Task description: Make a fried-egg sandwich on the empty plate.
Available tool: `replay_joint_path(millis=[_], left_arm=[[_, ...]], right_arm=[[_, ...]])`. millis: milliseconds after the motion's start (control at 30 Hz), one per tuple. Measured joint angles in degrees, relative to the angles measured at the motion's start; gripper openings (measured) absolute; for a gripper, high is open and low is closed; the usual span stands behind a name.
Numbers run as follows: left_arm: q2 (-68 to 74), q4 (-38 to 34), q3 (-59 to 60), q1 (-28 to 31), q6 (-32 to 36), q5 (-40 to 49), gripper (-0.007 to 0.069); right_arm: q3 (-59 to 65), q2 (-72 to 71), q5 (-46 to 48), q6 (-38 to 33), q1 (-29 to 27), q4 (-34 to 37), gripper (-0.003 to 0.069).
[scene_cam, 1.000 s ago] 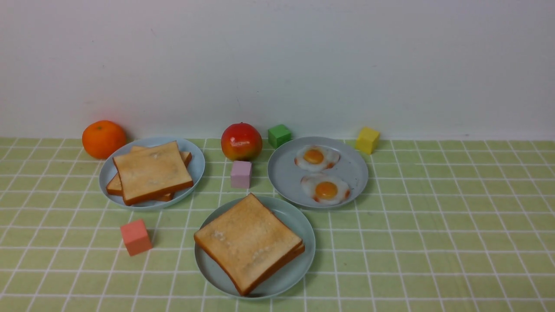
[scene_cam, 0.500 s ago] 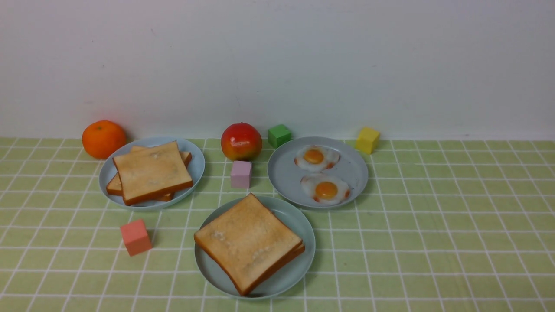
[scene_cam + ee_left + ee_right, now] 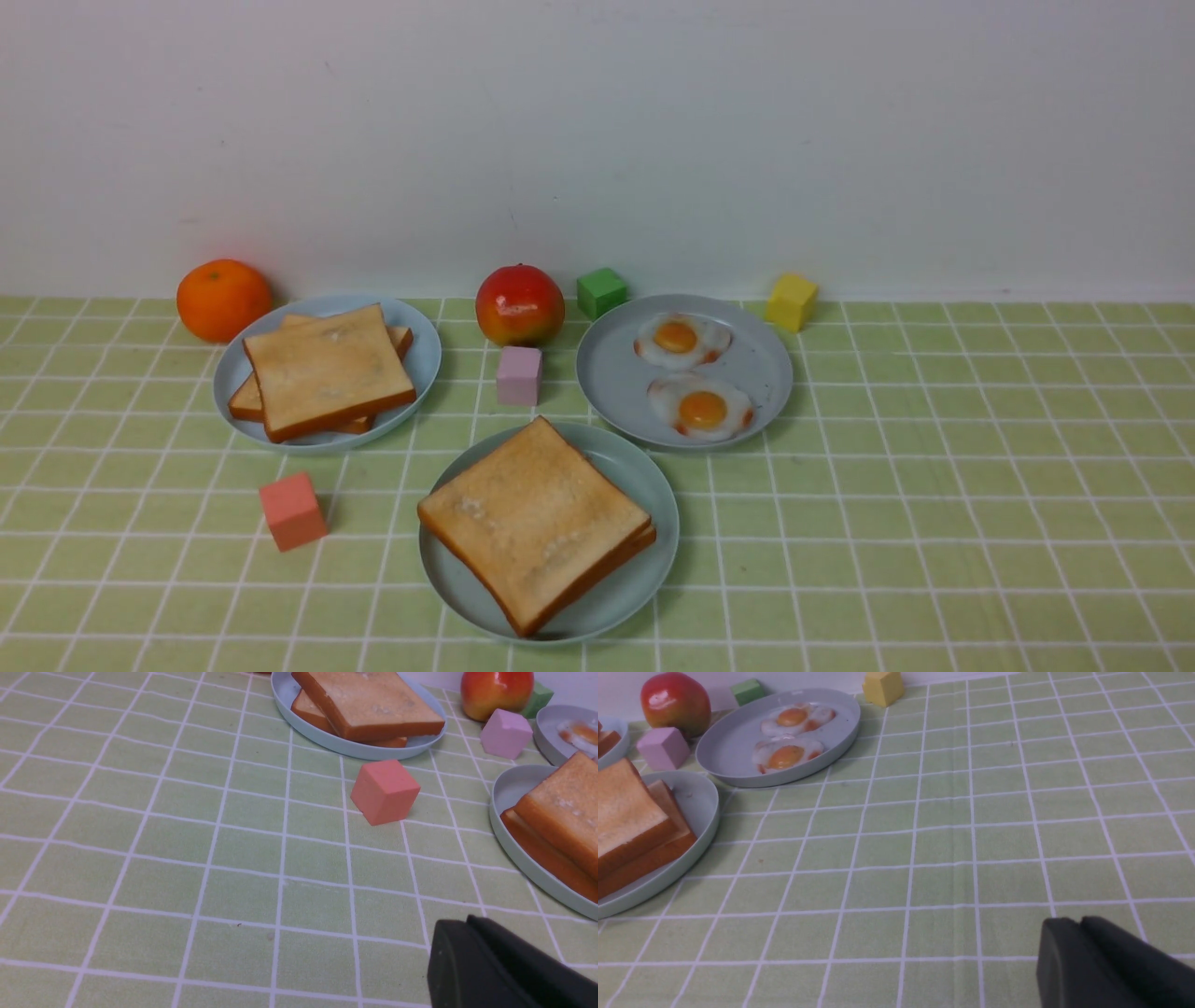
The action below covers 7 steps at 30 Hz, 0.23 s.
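Pretty much done, I reckon: the sandwich (image 3: 537,523) sat on its plate (image 3: 658,560) by the middle of the table's (image 3: 934,560) near edge, though I couldn't see any egg inside. Left gripper (image 3: 460,922) and right gripper (image 3: 1069,922) both looked pressed together, holding and touching nothing.

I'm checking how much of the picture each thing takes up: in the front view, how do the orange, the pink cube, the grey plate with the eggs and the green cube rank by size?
1. Grey plate
2. Orange
3. Unsure: pink cube and green cube look about alike.
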Motion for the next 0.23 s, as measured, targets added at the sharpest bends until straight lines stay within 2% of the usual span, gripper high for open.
replay_joint_path(millis=[233], left_arm=[[0.0, 0.0, 0.0, 0.0, 0.0, 0.0, 0.0026]], right_arm=[[0.0, 0.0, 0.0, 0.0, 0.0, 0.0, 0.0071]])
